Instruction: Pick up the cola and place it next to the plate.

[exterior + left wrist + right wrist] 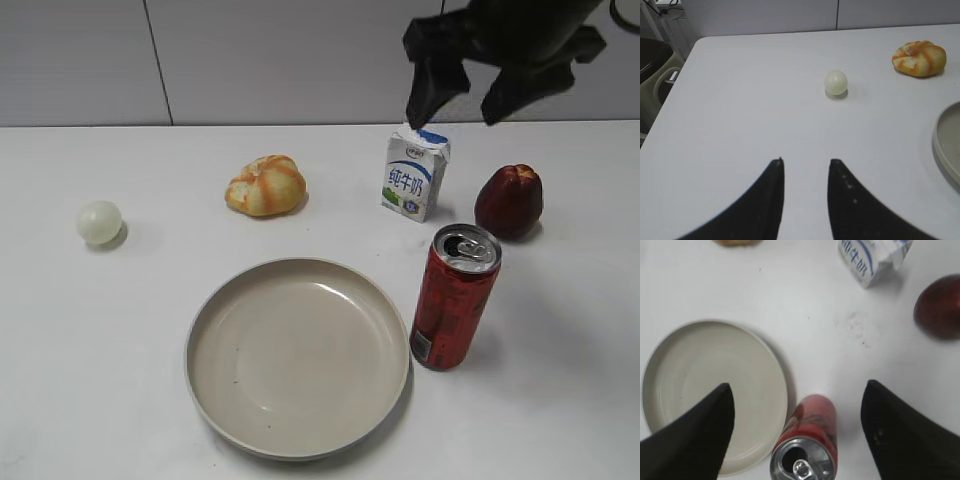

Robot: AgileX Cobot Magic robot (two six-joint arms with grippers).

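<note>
The cola [455,298] is a tall red can with a silver top. It stands upright on the white table just right of the plate [297,355], close to its rim. The right wrist view looks down on the cola [808,437] beside the plate [670,370]. My right gripper [461,103] is open and empty, high above the can near the milk carton; its fingers [798,388] straddle the can from well above. My left gripper [805,161] is open and empty over bare table at the left; it is out of the exterior view.
A white-and-blue milk carton [414,173] and a dark red fruit [509,201] stand behind the can. A bread roll [266,185] lies at mid-back and a pale ball [99,222] at the left. The table's left edge [675,90] shows in the left wrist view.
</note>
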